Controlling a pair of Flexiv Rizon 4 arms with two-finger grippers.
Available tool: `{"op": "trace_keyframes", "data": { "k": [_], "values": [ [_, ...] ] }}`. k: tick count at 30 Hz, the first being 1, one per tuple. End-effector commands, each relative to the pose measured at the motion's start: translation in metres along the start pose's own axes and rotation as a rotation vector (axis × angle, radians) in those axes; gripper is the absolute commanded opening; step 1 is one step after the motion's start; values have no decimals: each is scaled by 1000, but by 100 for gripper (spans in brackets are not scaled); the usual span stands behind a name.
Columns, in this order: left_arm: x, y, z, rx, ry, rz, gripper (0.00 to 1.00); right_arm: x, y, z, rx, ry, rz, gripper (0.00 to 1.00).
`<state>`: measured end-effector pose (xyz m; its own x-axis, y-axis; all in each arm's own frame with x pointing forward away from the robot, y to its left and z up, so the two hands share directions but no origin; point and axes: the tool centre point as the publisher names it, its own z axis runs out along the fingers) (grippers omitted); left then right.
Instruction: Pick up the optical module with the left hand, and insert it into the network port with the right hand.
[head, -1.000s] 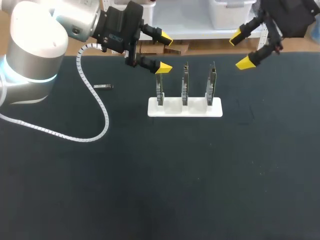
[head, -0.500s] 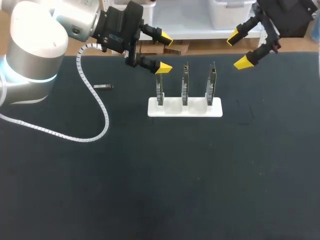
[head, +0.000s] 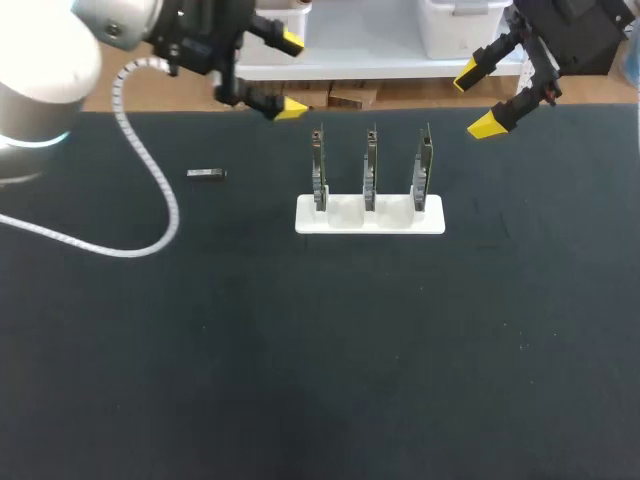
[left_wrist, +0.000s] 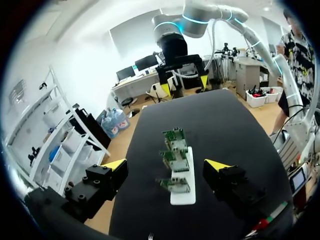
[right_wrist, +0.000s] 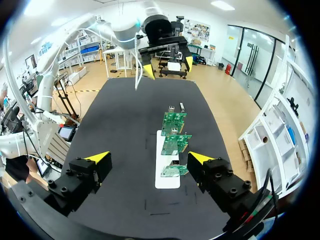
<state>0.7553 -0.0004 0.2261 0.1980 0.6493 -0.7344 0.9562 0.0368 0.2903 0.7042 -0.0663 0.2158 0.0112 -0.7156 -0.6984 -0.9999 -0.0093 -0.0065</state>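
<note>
At the far left the left arm (head: 40, 70) comes in over the table (head: 300, 350), a white coiled cable (head: 150, 200) hanging from it and looping down onto the dark surface. Just right of that loop the optical module (head: 206, 173), a small grey bar, lies flat on the table with nothing touching it. It is well apart from both arms. The left pincer (head: 291, 74) hangs above the table's back edge, behind and to the right of the module. Its yellow-tipped fingers are spread wide and hold nothing. From its wrist view the fingers frame the white holder (left_wrist: 182, 195) ahead of them. Near the middle of the table that holder stands with three green circuit boards (head: 370, 170) upright in a row, evenly spaced. To the right of the holder, over the table's back right part, the right pincer (head: 478, 100) hangs in the air, its fingers likewise wide apart and empty. Its wrist view looks along the row of boards.
</note>
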Motion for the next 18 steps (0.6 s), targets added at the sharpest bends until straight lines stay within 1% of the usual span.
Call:
{"op": "trace_keyframes", "data": {
  "k": [1,5,8,12,13,15,17,18],
  "values": [
    [15,0,-22,-14,113,-11,100,0,0,0,1,0,1,100],
    [38,7,-29,-23,174,-42,100,0,0,0,1,0,1,100],
    [53,10,-27,-7,226,-51,100,0,0,0,1,0,1,100],
    [73,15,-21,11,248,-84,100,0,0,0,1,0,1,100],
    [78,16,-20,13,274,-87,100,0,0,0,1,0,1,100],
    [85,17,-19,14,284,-98,100,0,0,0,1,0,1,100],
    [89,19,-19,11,278,-116,100,0,0,0,1,0,1,100],
    [90,20,-19,16,261,-119,100,0,0,0,1,0,1,100]
  ]
}}
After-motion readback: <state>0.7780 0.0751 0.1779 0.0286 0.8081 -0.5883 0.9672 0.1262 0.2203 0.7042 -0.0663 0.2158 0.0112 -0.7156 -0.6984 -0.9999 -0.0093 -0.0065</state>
